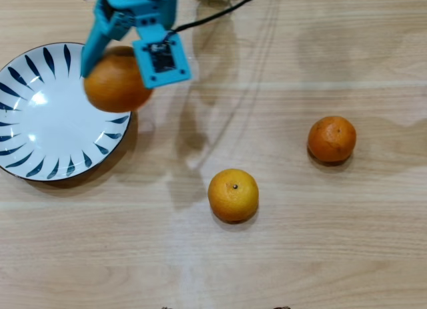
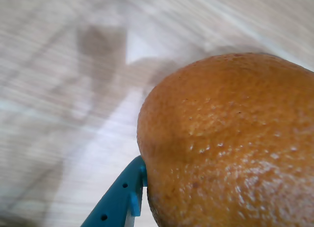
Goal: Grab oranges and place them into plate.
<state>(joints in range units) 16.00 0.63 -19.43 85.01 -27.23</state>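
Overhead view: gripper (image 1: pixel 117 72) is clenched on the large orange (image 1: pixel 115 82), teal jaws either side of the fruit. The fruit hangs over the plate's (image 1: pixel 40 119) right rim, partly over the white centre, partly past the edge toward the bench (image 1: pixel 300 255). So what the drop turns on: plate centre lies to the left and a bit down in this view from the held orange. My read: needs a small shift left before letting go, else it could land on the rim and roll off. Plate is empty otherwise. Two other fruits sit on the bench, well apart from the plate: yellowish orange (image 1: pixel 233 195) w/ dark stem dot at lower middle, smaller darker orange (image 1: pixel 331 139) at right. Both untouched, apart from each other.

Wrist view: large orange (image 2: pixel 230 143) fills the right and lower part of the frame, dimpled skin close to the lens. One teal finger (image 2: pixel 120 202) shows at the bottom, touching the fruit's left side; the other finger is hidden behind the fruit. Background is blurred wood bench w/ a dark shadow; plate not identifiable here. Height above plate: can't tell.
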